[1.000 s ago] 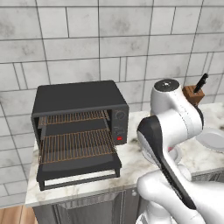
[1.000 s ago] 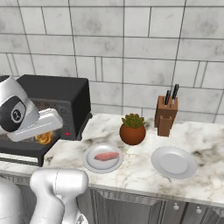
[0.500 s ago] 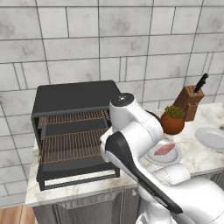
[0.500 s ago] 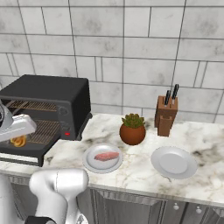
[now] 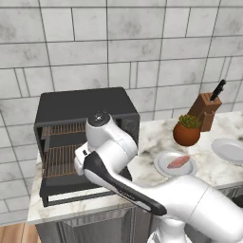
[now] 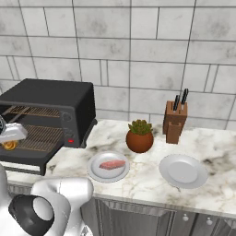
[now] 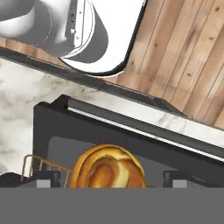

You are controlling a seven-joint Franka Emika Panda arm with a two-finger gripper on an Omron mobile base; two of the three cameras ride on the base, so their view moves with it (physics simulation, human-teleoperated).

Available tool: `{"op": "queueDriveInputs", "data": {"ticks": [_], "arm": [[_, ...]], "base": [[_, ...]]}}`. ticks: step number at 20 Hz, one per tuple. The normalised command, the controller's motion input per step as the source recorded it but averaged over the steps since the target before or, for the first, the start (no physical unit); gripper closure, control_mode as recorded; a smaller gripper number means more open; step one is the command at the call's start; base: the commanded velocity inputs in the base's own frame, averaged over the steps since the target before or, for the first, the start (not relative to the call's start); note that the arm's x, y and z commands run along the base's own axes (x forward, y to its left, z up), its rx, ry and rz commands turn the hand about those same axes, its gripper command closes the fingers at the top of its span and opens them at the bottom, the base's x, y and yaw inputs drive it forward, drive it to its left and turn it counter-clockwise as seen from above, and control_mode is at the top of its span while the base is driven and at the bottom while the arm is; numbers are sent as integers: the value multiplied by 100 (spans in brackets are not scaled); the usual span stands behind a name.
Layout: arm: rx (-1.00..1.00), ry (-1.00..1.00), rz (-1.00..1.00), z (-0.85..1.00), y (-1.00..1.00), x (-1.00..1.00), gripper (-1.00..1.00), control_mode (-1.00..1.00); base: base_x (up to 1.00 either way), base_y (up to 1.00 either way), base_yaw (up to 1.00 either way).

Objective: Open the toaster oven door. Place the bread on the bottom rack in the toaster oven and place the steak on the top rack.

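Golden bread between spread tool tips (contact unclear) | door down

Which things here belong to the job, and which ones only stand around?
Job: toaster oven, toaster oven door, top rack, bottom rack, bread, steak.
Lying about: potted plant, knife block, empty plate.
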Motion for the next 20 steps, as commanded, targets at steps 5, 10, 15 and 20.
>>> {"op": "queueDriveInputs", "data": {"ticks": [5,10,15,20], "arm": [[11,-6,0,-23,49,53,100,-100],[7,-5,0,-46,0,61,100,-100],[4,-10,1,-55,-1,36,100,-100],[0,-4,0,-19,2,29,100,-100]], "base": [[0,0,0],[0,0,0],[0,0,0],[0,0,0]]}}
